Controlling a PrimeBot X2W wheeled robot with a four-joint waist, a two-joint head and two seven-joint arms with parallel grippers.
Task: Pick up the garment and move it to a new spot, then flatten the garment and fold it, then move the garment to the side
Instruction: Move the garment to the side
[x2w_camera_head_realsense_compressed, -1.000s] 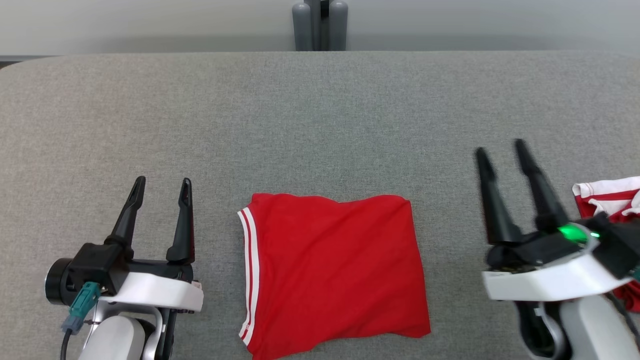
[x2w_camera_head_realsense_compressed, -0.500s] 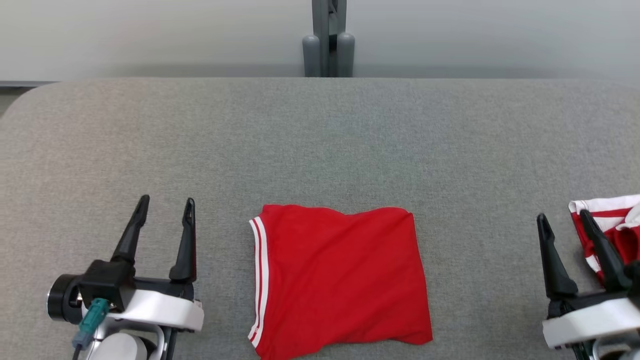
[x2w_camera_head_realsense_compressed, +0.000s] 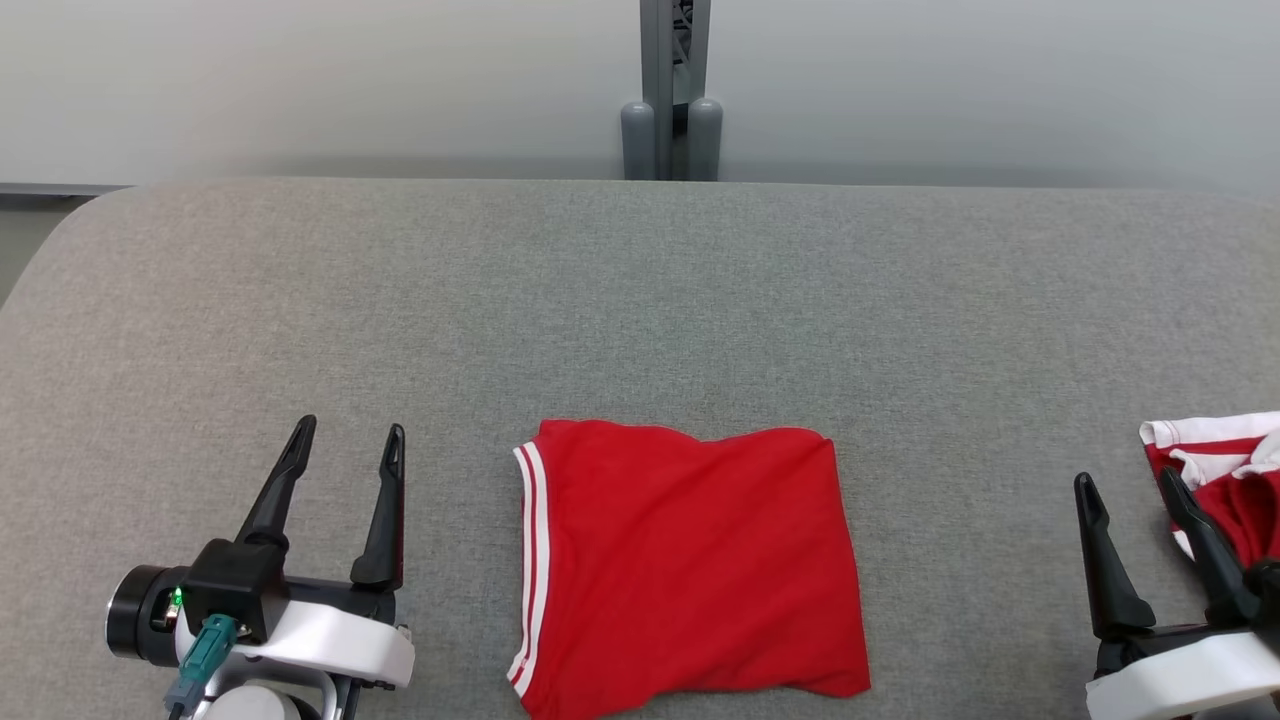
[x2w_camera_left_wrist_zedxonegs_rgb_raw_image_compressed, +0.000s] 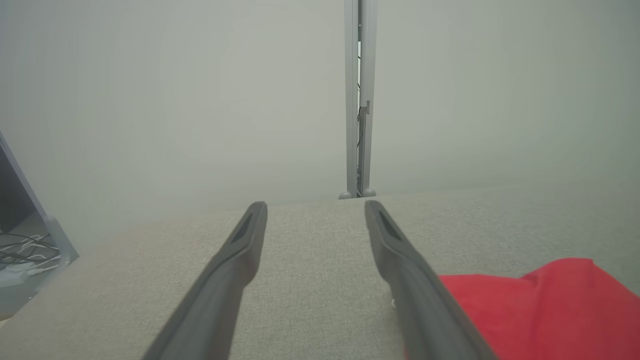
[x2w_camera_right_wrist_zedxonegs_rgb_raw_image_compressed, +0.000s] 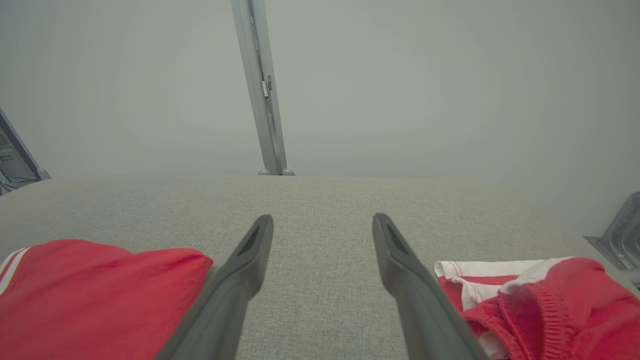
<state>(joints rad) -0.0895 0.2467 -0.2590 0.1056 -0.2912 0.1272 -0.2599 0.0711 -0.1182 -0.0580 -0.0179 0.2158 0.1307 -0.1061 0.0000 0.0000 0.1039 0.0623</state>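
Observation:
A red garment (x2w_camera_head_realsense_compressed: 690, 570) with white stripes along its left edge lies folded into a rough rectangle on the grey table (x2w_camera_head_realsense_compressed: 640, 300), near the front middle. My left gripper (x2w_camera_head_realsense_compressed: 350, 430) hovers open to its left with nothing between the fingers. In the left wrist view the left gripper (x2w_camera_left_wrist_zedxonegs_rgb_raw_image_compressed: 315, 205) points across the table and the garment (x2w_camera_left_wrist_zedxonegs_rgb_raw_image_compressed: 540, 305) lies to its right. My right gripper (x2w_camera_head_realsense_compressed: 1125, 480) stands open at the lower right, apart from the garment. In the right wrist view the right gripper (x2w_camera_right_wrist_zedxonegs_rgb_raw_image_compressed: 322, 217) is empty, with the garment (x2w_camera_right_wrist_zedxonegs_rgb_raw_image_compressed: 90, 295) to its left.
A second, crumpled red and white garment (x2w_camera_head_realsense_compressed: 1220, 470) lies at the table's right edge, close beside my right gripper; the crumpled garment (x2w_camera_right_wrist_zedxonegs_rgb_raw_image_compressed: 540, 300) sits right of the fingers in the right wrist view. A grey post (x2w_camera_head_realsense_compressed: 670, 90) stands behind the table's far edge.
The head camera has tilted up, so the whole picture slid down. My right gripper has drawn back and to the right, towards the crumpled garment. The folded garment and left gripper stay put.

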